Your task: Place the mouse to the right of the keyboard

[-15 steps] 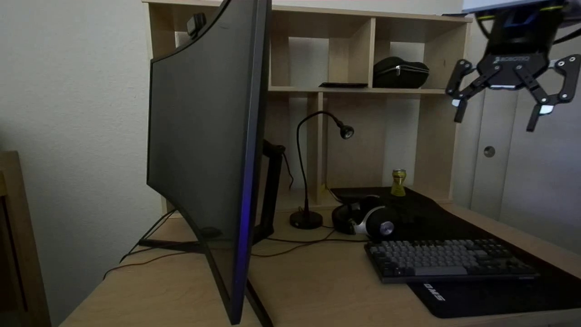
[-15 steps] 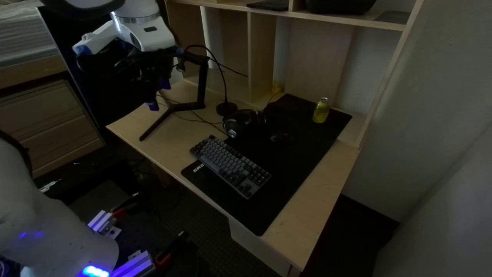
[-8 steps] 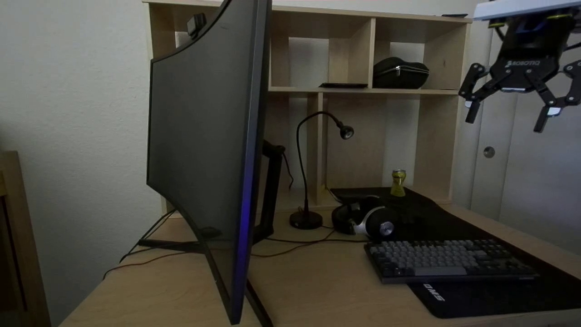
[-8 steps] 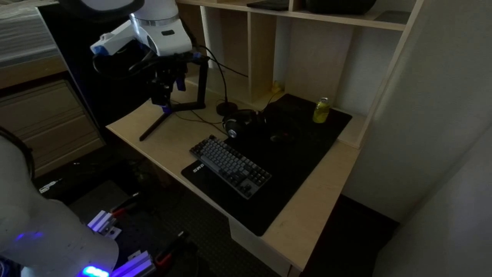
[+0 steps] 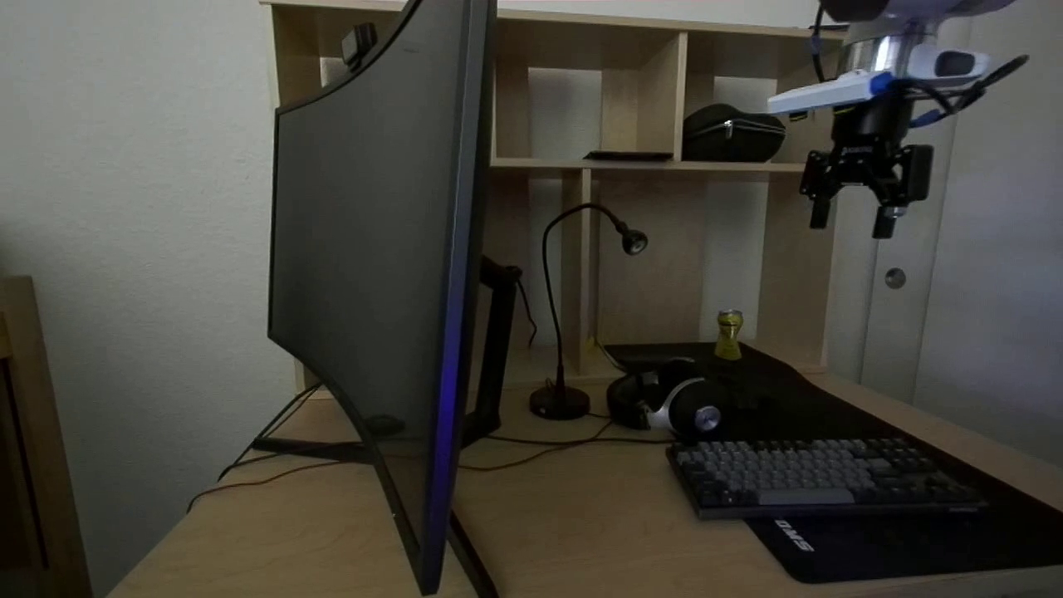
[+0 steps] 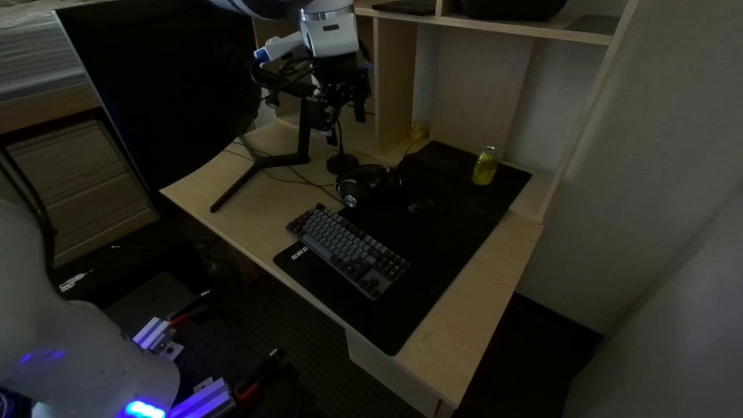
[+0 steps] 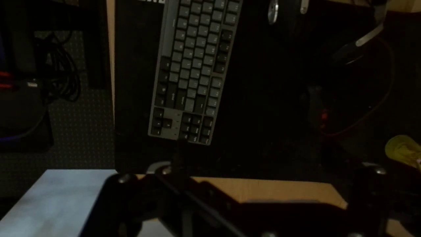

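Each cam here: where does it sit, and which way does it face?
In an exterior view: a little above the desktop, facing the shelf unit; monitor left, wrist and open jaws upper right.
In an exterior view: high up, angled down over the keyboard toward the shelf unit; robot base lower left, wrist and jaws upper middle.
Wrist view: on the wrist, facing down at keyboard and mouse; jaws enter from the bottom.
Both exterior views share monitor and lamp; all three, keyboard, headphones and yellow can.

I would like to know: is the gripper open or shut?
Open: in an exterior view, the gripper has its two fingers apart, with a visible gap and nothing held between them.
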Tool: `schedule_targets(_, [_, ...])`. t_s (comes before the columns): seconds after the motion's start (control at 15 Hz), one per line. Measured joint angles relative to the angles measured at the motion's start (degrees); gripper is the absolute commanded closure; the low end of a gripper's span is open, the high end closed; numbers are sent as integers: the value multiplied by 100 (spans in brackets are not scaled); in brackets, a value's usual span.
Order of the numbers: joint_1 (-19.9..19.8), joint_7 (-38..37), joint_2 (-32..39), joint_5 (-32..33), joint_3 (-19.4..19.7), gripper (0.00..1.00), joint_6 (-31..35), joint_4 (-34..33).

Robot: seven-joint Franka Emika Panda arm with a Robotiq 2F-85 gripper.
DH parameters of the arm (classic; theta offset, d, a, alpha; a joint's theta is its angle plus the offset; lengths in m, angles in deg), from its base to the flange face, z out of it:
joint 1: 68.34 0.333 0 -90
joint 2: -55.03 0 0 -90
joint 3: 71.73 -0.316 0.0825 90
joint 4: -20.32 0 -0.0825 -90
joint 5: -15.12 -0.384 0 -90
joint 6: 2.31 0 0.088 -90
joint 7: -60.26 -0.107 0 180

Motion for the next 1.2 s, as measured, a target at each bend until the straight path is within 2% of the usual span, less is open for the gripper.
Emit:
schedule_targets(0.13, [76,-247,180,-2,-42,0,-147,-298])
schedule_targets(0.33, [180,-249,194,-8,41,0,-166,-320])
schedule_targets(0.53, [356,386,505,-209,273,0,-34,-455])
schedule_targets(0.93, [274,1894,2187,299,1081,0,25,-2106])
schedule_targets(1.07, [259,2078,2653,316,1190,0,25,-2609])
schedule_targets(1.2, [266,2087,2813,321,1194,0,23,-2781])
